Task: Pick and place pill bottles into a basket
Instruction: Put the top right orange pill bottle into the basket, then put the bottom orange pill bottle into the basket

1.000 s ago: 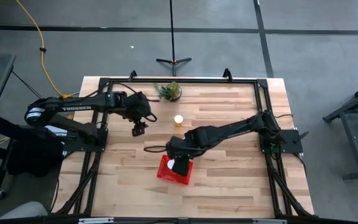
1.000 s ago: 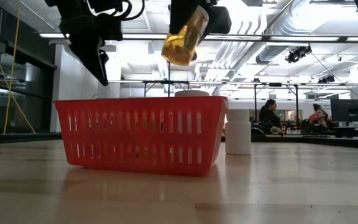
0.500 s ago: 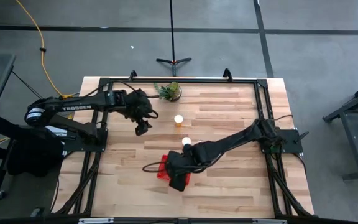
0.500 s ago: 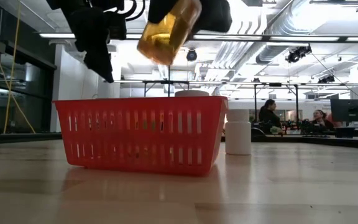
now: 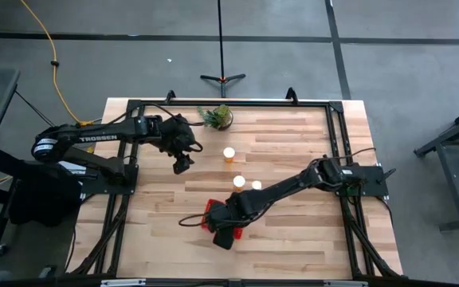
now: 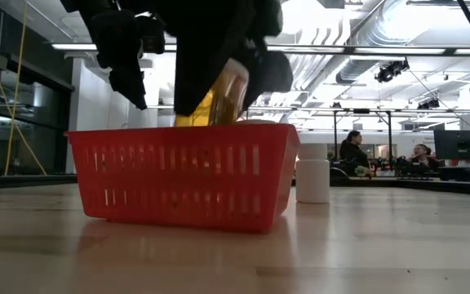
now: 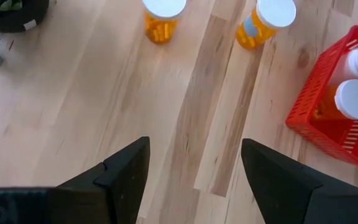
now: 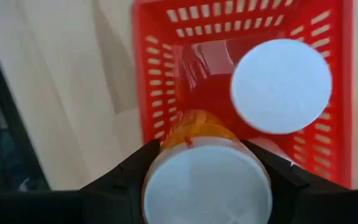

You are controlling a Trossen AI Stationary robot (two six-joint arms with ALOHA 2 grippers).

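Note:
The red basket (image 5: 211, 214) stands near the table's middle front and also shows in the low view (image 6: 182, 175). My right gripper (image 5: 225, 229) is over it, shut on an orange pill bottle (image 6: 215, 102) whose white cap (image 8: 207, 183) faces the wrist camera. Another bottle (image 8: 281, 84) stands upright in the basket. Three bottles (image 5: 229, 154) (image 5: 239, 182) (image 5: 256, 185) stand on the table behind the basket. My left gripper (image 5: 183, 163) hangs open and empty above the table, left of the bottles (image 7: 194, 180). My right gripper pinches the bottle between its two fingers (image 8: 129, 177) at the cap end (image 8: 166, 168), one finger on each side. The fingers come from above, slanting. The bottle is tilted, orange body (image 8: 197, 127) downward, its lower end behind the basket's wall (image 6: 219, 147).
A small green potted plant (image 5: 216, 117) stands at the table's far edge. A black frame (image 5: 134, 108) runs around the table. People sit in the room far behind the table (image 6: 353, 151).
My right gripper has gone toward the table's near edge and down with the bottle, which now dips tilted behind the basket's rim instead of hanging high above it. As the arm moved, two more bottles on the table came into view.

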